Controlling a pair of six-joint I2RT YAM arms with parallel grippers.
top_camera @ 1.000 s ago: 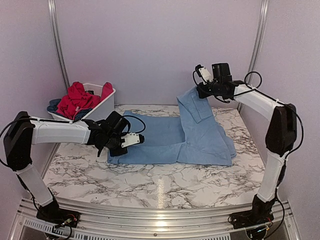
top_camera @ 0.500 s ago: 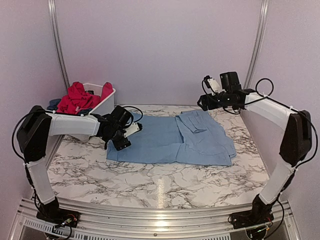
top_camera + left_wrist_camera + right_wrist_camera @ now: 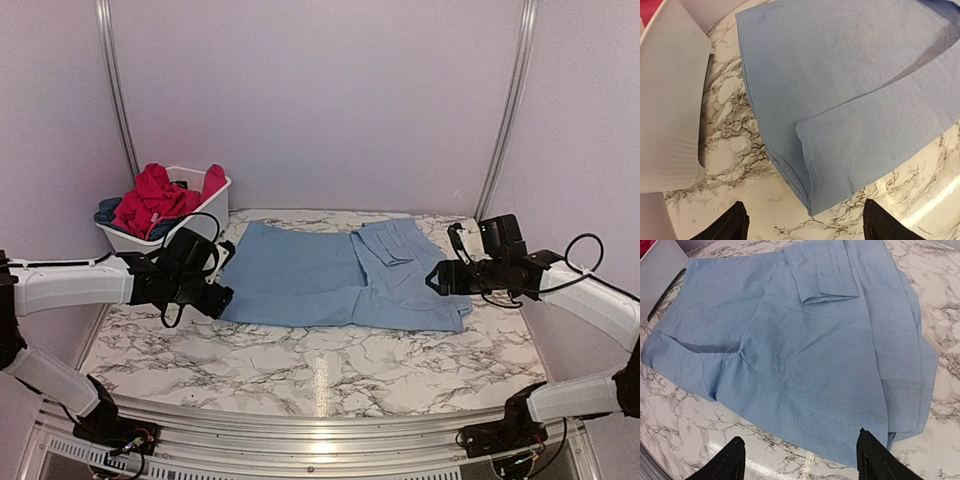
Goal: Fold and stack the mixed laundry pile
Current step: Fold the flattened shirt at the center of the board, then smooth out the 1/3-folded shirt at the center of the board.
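Light blue shirt lies spread on the marble counter.
Left gripper and right gripper flank it, jaws spread wide, holding nothing.

Left tool low, gaping, right tool low, gaping

Light blue shirt flat on table, partly folded, sleeve on top; red garments, dark blue garment heaped in basket.
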